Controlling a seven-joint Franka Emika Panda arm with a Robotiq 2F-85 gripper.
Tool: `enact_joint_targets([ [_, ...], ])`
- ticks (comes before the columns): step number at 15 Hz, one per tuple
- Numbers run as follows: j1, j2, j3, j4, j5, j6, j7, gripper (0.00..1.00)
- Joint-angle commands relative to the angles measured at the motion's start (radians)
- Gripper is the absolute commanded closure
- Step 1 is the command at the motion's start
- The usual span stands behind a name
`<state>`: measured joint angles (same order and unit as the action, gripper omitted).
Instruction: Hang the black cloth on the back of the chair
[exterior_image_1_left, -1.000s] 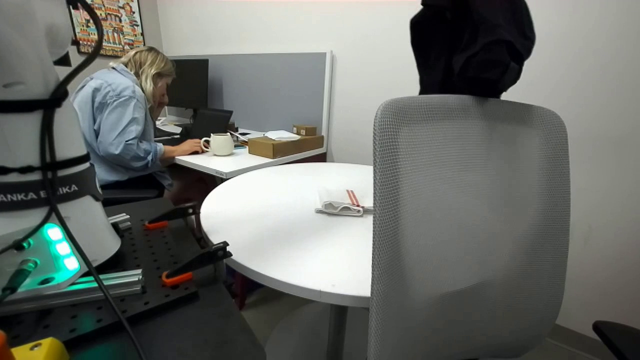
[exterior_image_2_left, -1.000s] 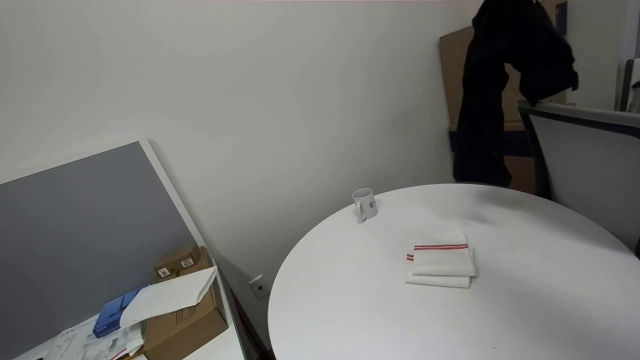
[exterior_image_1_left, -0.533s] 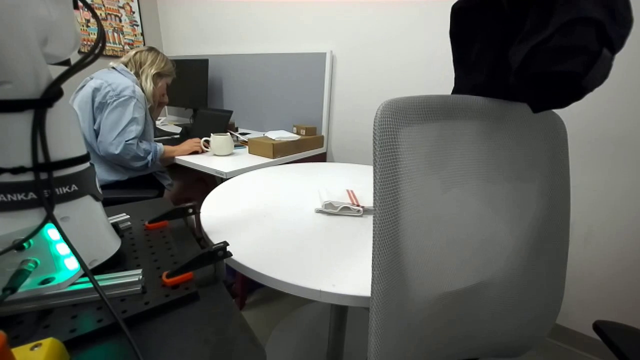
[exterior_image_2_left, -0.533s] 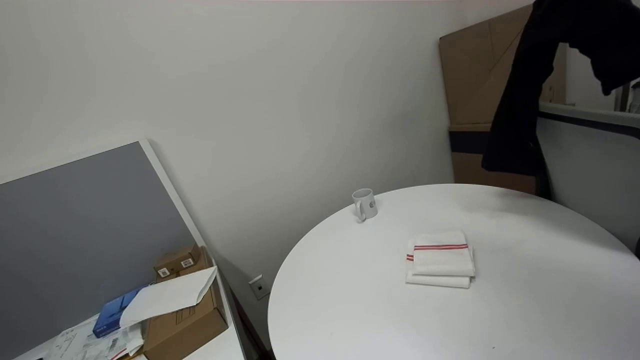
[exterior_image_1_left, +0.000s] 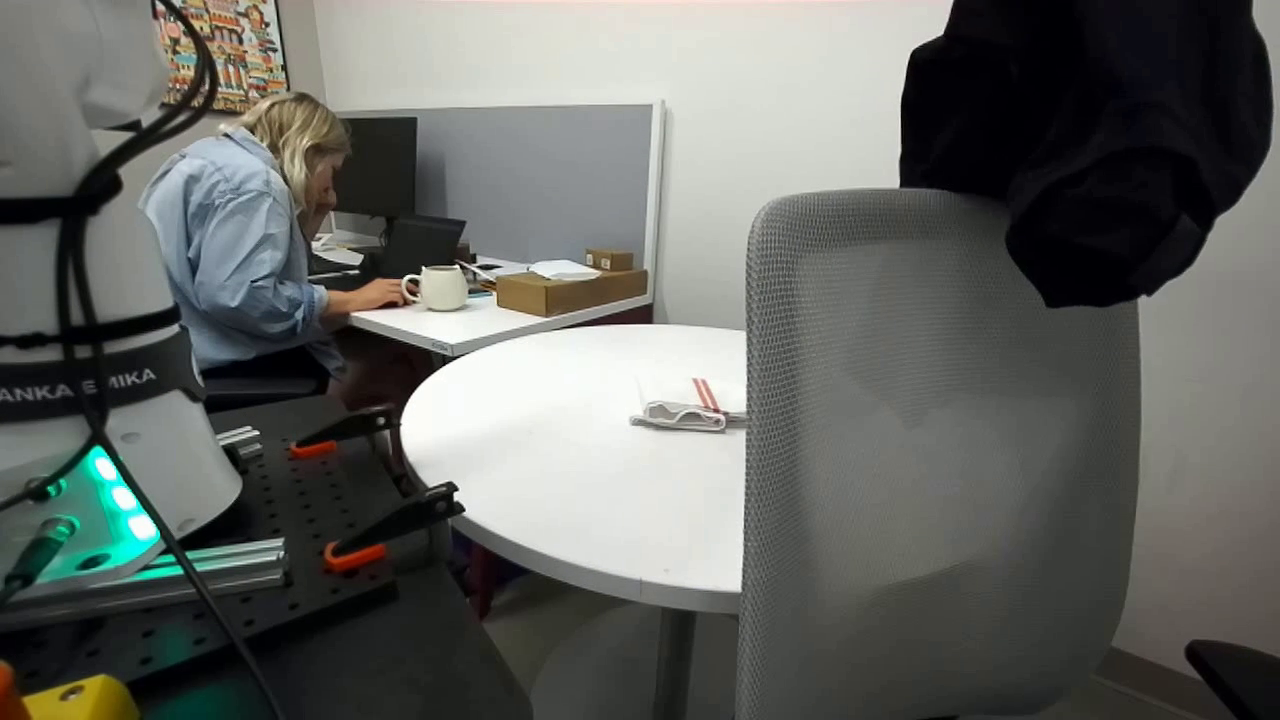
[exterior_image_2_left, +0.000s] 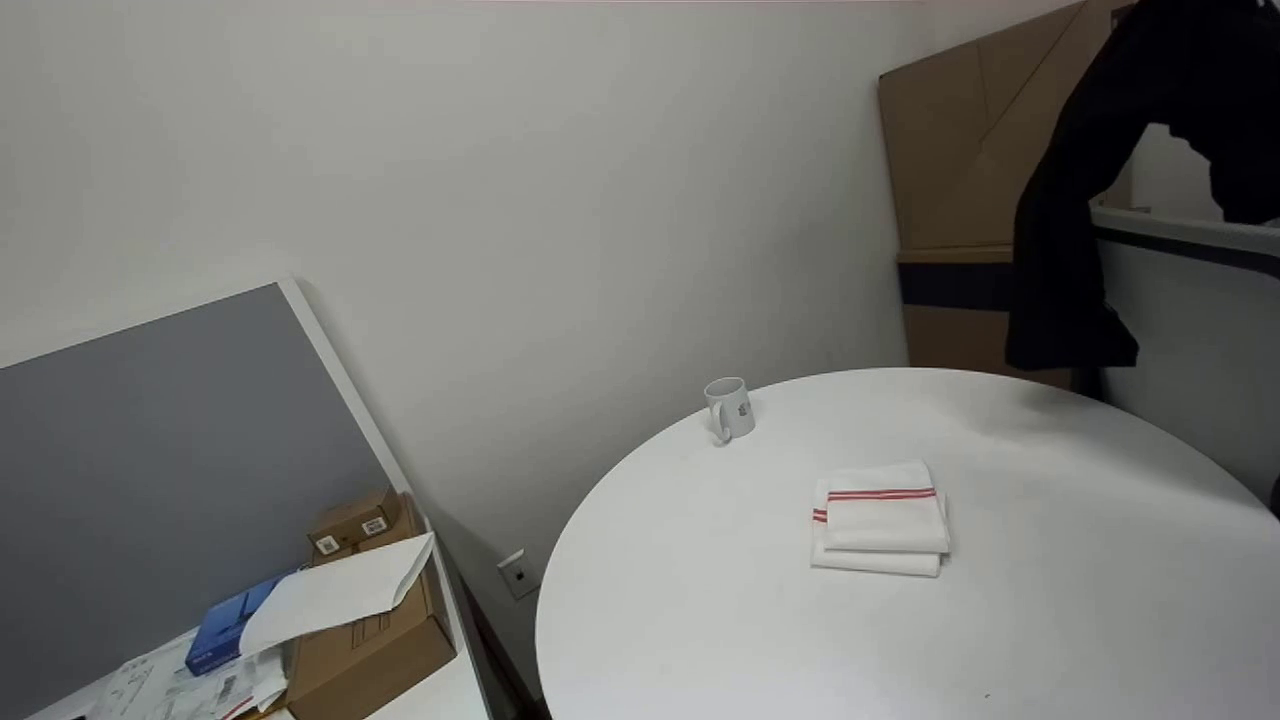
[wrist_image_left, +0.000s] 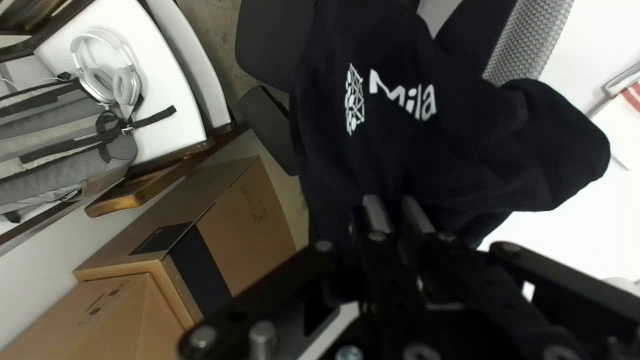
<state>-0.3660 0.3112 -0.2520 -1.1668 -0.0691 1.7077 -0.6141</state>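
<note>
A: In what state is the claw (wrist_image_left: 394, 207)?

B: Just starting to open. Its 2 fingers (wrist_image_left: 377, 215) are beginning to let go of the black cloth (wrist_image_left: 450, 155), which is gathered at the tips.

A: Where does the cloth lie?

B: It hangs from the claw. Ahead of the tips, in the wrist view, its white lettering (wrist_image_left: 404, 97) reads "Mila". Below the claw, in both exterior views, it straddles the back of the chair (exterior_image_1_left: 900, 480): 1 part drops on the side of the table (exterior_image_1_left: 560, 480), another on the opposite side. In an exterior view a gap shows under the arch of the cloth, above the chair's top edge; whether cloth and edge touch elsewhere cannot be told.

A: What surrounds the claw?

B: Ahead and to its right, in the wrist view: the mesh edge of the chair, then the white table with a red-striped towel (wrist_image_left: 625, 130). To its left: cardboard boxes (wrist_image_left: 245, 205) and, farther from the claw, headphones (wrist_image_left: 125, 87) near a grey bag (wrist_image_left: 75, 170).

A: And well apart from the claw?

B: A mug (exterior_image_2_left: 735, 410) stands upright near the table's rim; a person (exterior_image_1_left: 240, 240) sits at a desk (exterior_image_1_left: 420, 325).
</note>
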Motion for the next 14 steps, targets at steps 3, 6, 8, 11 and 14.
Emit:
enact_joint_targets([
  [3, 0.020, 0.003, 0.013, 0.006, -0.016, -0.025, -0.017, 0.41],
  [6, 0.037, -0.024, 0.030, -0.022, -0.007, -0.003, -0.031, 0.19],
  [8, 0.054, -0.050, 0.049, -0.049, 0.005, 0.015, -0.046, 0.05],
  [11, 0.082, -0.088, 0.091, -0.110, 0.045, 0.054, -0.033, 0.00],
  [14, 0.121, -0.108, 0.133, -0.199, 0.075, 0.113, -0.003, 0.00],
])
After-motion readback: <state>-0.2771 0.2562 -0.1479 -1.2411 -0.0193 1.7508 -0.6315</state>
